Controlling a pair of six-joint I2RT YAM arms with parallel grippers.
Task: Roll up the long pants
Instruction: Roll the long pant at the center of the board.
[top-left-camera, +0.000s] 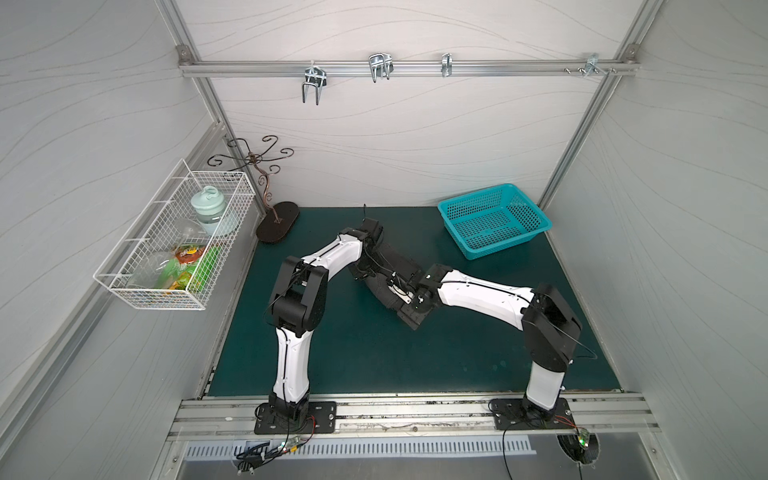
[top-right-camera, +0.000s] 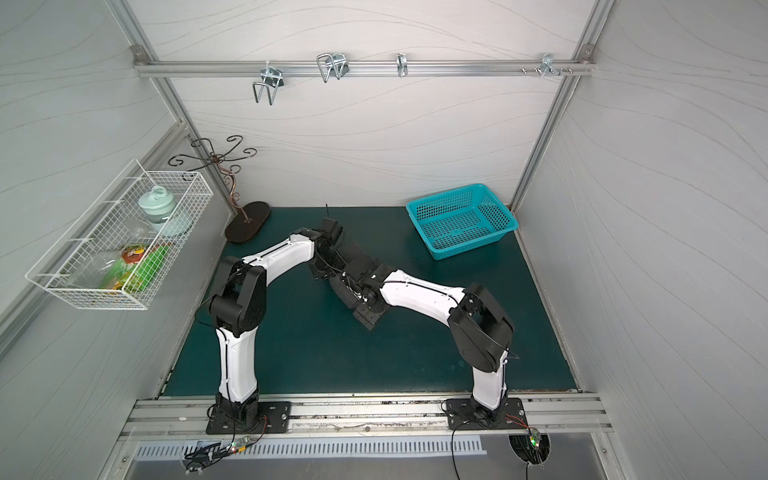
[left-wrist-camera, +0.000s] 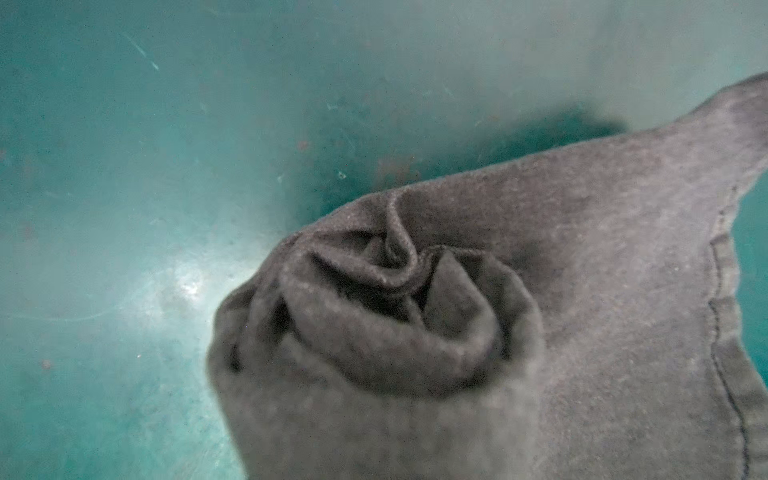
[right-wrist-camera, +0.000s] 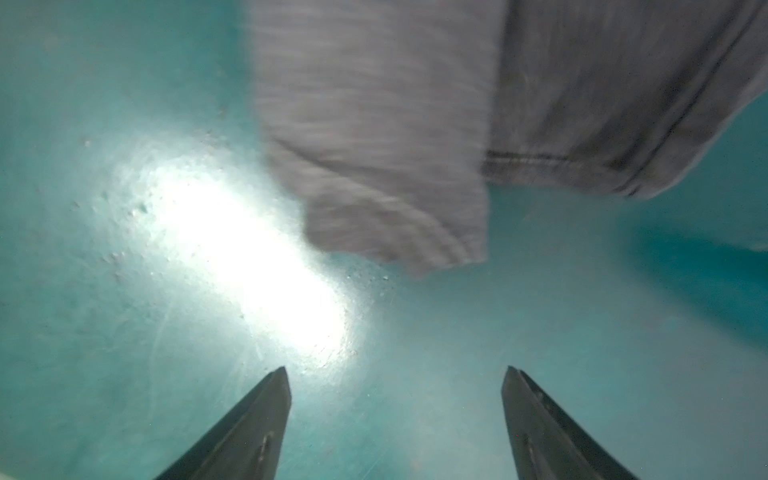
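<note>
The dark charcoal-grey long pants (top-left-camera: 380, 293) lie on the dark green table (top-left-camera: 374, 365) as a long flat strip, bunched at one end. They sit well apart from the teal perforated plastic basket (top-left-camera: 494, 220), on the side of it nearer the arm bases, and both wrists meet over them.

Much of the rolling is still to do. The cloth is bunched only at the left wrist, with the legs stretched out flat toward the near right. What seems to be left is most of the length: a stitched hem edge spreads flat beside the roll instead of wrapping round it. It probably needs more turns before the bundle holds its shape.

Both top views show the layout, but dark cloth and dark wrist parts merge there. The left wrist view shows the end of the roll (left-wrist-camera: 415, 316) close up, with layers coiled in a spiral and the loose hem running off to one side. The right wrist view alone shows the right pincer (right-wrist-camera: 395, 370). Its two fingers stand wide apart over bare table with nothing between them, short of a blurred hemmed corner of the pants (right-wrist-camera: 374, 145).

The left pincer (top-left-camera: 368, 272) cannot be read. Its fingers do not show in its own wrist view, and from above it is lost against the cloth, so I cannot tell whether it grips the roll.
</note>
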